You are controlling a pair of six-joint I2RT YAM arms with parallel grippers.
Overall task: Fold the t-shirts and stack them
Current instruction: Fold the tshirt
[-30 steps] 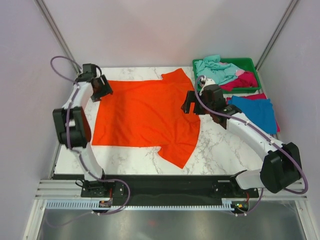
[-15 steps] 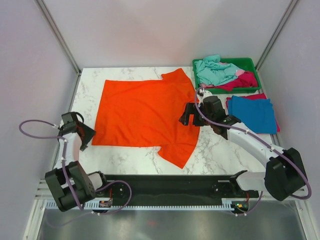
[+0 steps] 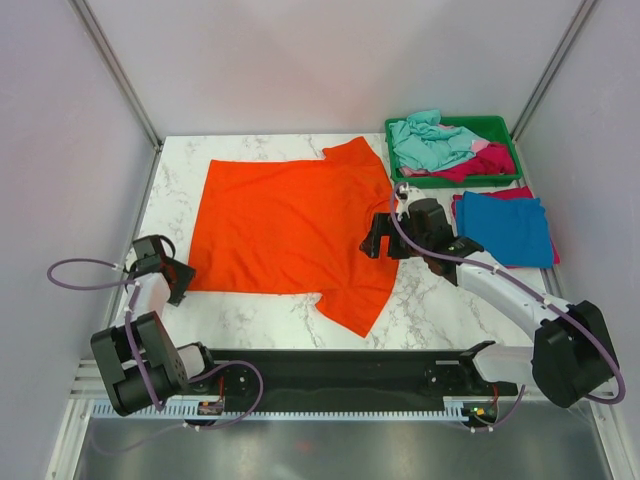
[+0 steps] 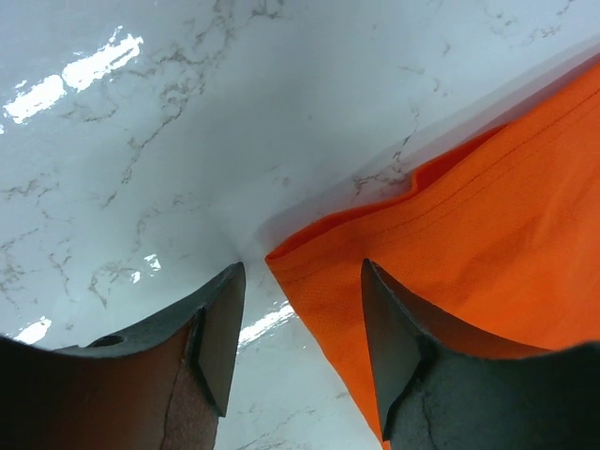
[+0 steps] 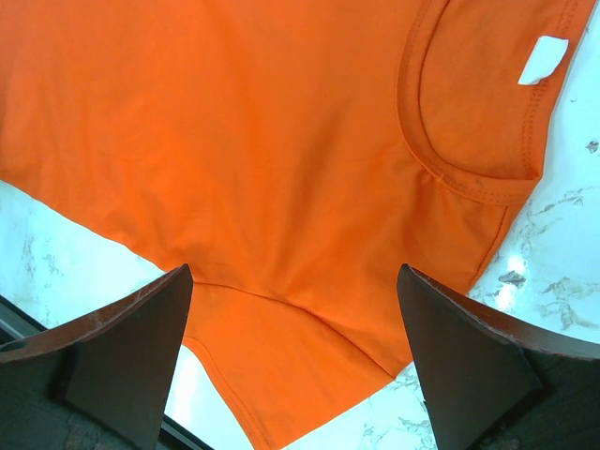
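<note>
**Marble table, orange tee spread flat**

The tee's long axis runs left to right, collar toward the right edge, hem toward the left. The left tool, fingers spread, straddles the near-left hem corner. The right tool, spread wide, hovers over the collar.

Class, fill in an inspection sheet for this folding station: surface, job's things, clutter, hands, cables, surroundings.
Surface: white marbled table.
Job's things: orange t-shirt spread flat, unfolded; blue t-shirt folded on a flat magenta t-shirt; teal t-shirt and crumpled magenta t-shirt in the green tray.
Clutter: nothing seen beyond the tray.
Hands: left hand open at the orange t-shirt's near-left hem corner; right hand open over its collar end.
Cables: left purple cable loops past the table's left edge; right purple cable follows its arm.
Surroundings: plain grey walls.
</note>
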